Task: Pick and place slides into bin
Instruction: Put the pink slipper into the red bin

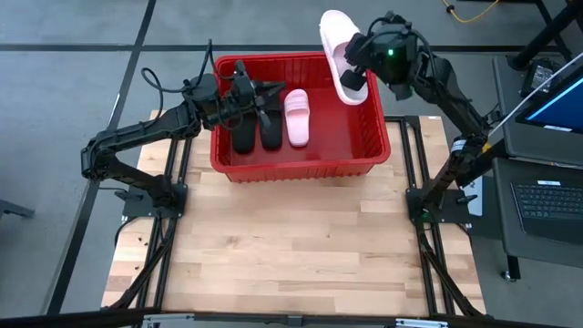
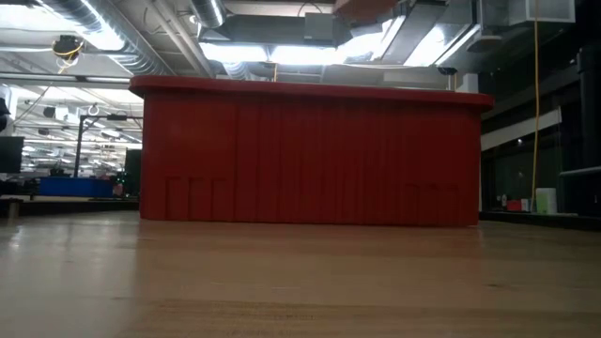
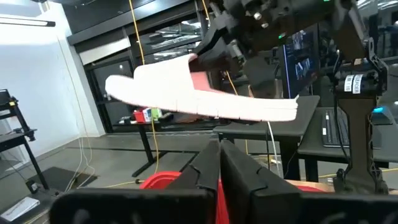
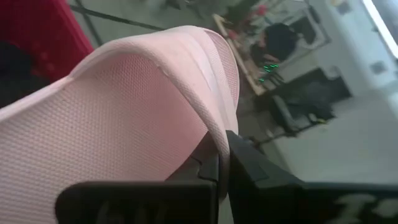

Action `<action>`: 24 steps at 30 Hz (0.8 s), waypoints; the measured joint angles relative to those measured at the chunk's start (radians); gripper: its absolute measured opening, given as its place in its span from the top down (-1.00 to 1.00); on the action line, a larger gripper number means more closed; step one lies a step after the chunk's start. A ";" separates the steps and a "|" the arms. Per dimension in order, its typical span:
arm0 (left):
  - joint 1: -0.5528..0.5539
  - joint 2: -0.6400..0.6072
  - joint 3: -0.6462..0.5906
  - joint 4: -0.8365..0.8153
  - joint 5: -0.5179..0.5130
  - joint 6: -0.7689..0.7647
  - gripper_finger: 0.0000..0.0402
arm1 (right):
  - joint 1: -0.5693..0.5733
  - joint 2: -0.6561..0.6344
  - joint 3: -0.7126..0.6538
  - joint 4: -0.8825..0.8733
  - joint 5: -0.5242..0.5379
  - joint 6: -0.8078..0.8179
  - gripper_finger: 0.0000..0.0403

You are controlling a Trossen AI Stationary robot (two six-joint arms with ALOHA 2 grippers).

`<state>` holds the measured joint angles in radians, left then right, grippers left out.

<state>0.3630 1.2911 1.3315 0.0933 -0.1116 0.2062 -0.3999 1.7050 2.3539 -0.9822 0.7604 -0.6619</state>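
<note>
The red bin (image 1: 301, 166) stands at the table's far middle and fills the low view (image 2: 310, 155). Two black slides (image 1: 244, 137) (image 1: 271, 135) and one pink slide (image 1: 297, 117) lie side by side on its floor. My left gripper (image 1: 269, 93) (image 3: 219, 163) hovers shut over the bin's left half, above the black slides, and touches nothing. A second pink slide (image 1: 339, 50) (image 3: 205, 99) hangs over the bin's far right corner, with my right gripper (image 1: 353, 66) (image 4: 222, 155) shut on it. My right gripper pinches the pink slide's strap at its edge (image 4: 214, 134) between its two fingers, one finger inside the strap and one outside. The fingers come from the table's right side, slanting a little down. The slide is lifted clear above the bin's rim, lying nearly level.
Bare wooden tabletop (image 1: 291, 246) stretches from the bin to the near edge. A laptop and a monitor (image 1: 547, 182) stand on a desk beyond the table's right edge.
</note>
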 joint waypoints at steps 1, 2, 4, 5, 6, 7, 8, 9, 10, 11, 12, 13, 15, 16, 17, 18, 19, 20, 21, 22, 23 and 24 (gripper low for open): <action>0.000 0.000 0.000 0.000 0.000 -0.001 0.97 | -0.016 0.000 0.000 -0.001 -0.035 0.004 0.94; 0.000 0.000 0.000 0.000 -0.002 -0.001 0.98 | -0.031 0.000 0.000 -0.003 -0.059 0.006 0.94; 0.000 0.000 0.000 0.000 -0.003 0.000 0.98 | -0.057 0.000 -0.002 -0.017 -0.088 0.022 0.94; 0.000 0.000 0.000 0.000 -0.003 0.003 0.99 | -0.068 0.000 -0.009 -0.026 -0.099 0.031 0.94; 0.000 0.000 0.000 0.000 -0.003 0.007 0.99 | -0.077 -0.001 -0.018 -0.035 -0.107 0.034 0.94; 0.000 0.000 0.000 0.000 -0.003 0.013 0.99 | -0.086 0.000 -0.027 -0.053 -0.110 0.034 0.94; 0.000 0.000 0.000 0.001 -0.003 0.022 0.99 | -0.095 0.000 -0.039 -0.072 -0.110 0.034 0.94; 0.000 0.000 0.000 0.002 -0.003 0.031 0.99 | -0.102 0.000 -0.055 -0.082 -0.110 0.034 0.94; 0.000 0.000 0.000 0.002 -0.003 0.040 0.99 | -0.107 0.001 -0.076 -0.082 -0.110 0.034 0.94; 0.000 0.000 0.000 0.003 -0.003 0.049 0.99 | -0.111 0.000 -0.097 -0.080 -0.110 0.034 0.94; 0.000 0.000 0.000 0.004 -0.003 0.057 0.99 | -0.117 0.000 -0.118 -0.082 -0.111 0.035 0.94; 0.000 0.000 0.000 0.005 -0.003 0.064 0.99 | -0.123 0.001 -0.140 -0.083 -0.112 0.035 0.94; 0.000 0.000 0.000 0.005 -0.003 0.075 0.99 | -0.129 0.001 -0.190 -0.064 -0.112 0.034 0.94; 0.000 0.000 0.000 0.005 -0.002 0.077 0.99 | -0.133 0.001 -0.216 -0.051 -0.112 0.034 0.94; 0.000 0.000 0.000 0.005 -0.002 0.079 0.99 | -0.136 0.001 -0.240 -0.044 -0.112 0.035 0.94; 0.000 0.000 0.000 0.005 -0.002 0.085 0.99 | -0.140 0.001 -0.262 -0.043 -0.114 0.041 0.94; 0.000 0.001 0.000 0.005 0.000 0.095 0.99 | -0.143 0.001 -0.284 -0.041 -0.117 0.051 0.94; 0.000 0.003 0.000 0.006 0.008 0.107 0.99 | -0.146 0.001 -0.308 -0.028 -0.128 0.059 0.94; 0.000 0.007 0.000 0.008 0.027 0.118 1.00 | -0.149 0.001 -0.331 -0.012 -0.143 0.070 0.94; 0.000 0.012 0.000 0.006 0.060 0.127 0.99 | -0.153 0.001 -0.353 -0.004 -0.160 0.084 0.94; 0.002 0.020 0.000 0.007 0.092 0.132 0.99 | -0.157 0.001 -0.376 0.001 -0.165 0.094 0.94; 0.007 0.028 0.000 0.007 0.118 0.137 0.99 | -0.159 0.001 -0.399 0.009 -0.164 0.102 0.94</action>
<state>0.3697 1.3187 1.3315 0.1006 0.0060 0.3429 -0.5589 1.7058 1.9544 -0.9728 0.5961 -0.5598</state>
